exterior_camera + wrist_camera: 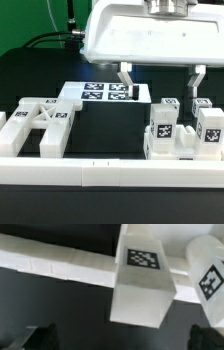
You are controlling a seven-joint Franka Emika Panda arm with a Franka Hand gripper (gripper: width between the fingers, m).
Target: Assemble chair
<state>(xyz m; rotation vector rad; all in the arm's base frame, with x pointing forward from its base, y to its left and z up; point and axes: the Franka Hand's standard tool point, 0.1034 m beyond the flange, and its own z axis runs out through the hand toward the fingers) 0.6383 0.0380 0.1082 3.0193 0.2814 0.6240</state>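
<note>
The chair lies in loose white pieces. An X-braced panel (40, 126) rests at the exterior view's left. Tagged square posts (163, 128) (210, 127) stand grouped at the right by the front rail. My gripper (161, 82) hangs open above and just behind these posts, one finger (125, 78) on each side, with nothing between them. In the wrist view a tagged post (140, 283) lies below the open gripper (122, 339), and a second tagged piece (205, 280) lies beside it. Only the dark fingertips (40, 336) show at the frame's edge.
The marker board (105, 93) lies flat on the black table behind the gripper. A long low white border rail (110, 176) runs along the front, seen also in the wrist view as the rail (50, 259). A smaller white piece (200, 104) sits behind the posts.
</note>
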